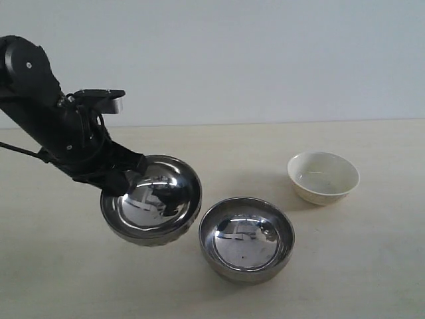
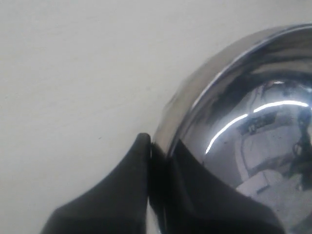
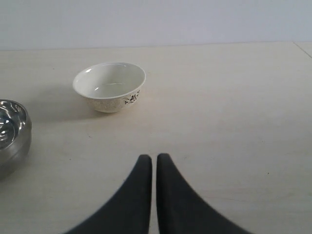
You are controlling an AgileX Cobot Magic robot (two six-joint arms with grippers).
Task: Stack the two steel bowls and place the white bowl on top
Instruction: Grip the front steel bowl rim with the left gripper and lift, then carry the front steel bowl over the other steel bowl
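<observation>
My left gripper [image 1: 126,174] is shut on the rim of one steel bowl [image 1: 154,203], which hangs tilted above the table. In the left wrist view one finger lies outside that steel bowl [image 2: 253,122] and the other inside, the left gripper [image 2: 158,148] pinching its wall. The second steel bowl [image 1: 246,238] sits upright on the table just right of it, its edge also visible in the right wrist view [image 3: 12,136]. The white bowl [image 1: 323,176] stands farther back right and shows as the white bowl [image 3: 110,86] ahead of my right gripper [image 3: 154,158], which is shut and empty.
The pale wooden table [image 1: 372,266] runs back to a plain white wall. The right arm itself is outside the exterior view. The table's far corner edge [image 3: 302,46] shows in the right wrist view.
</observation>
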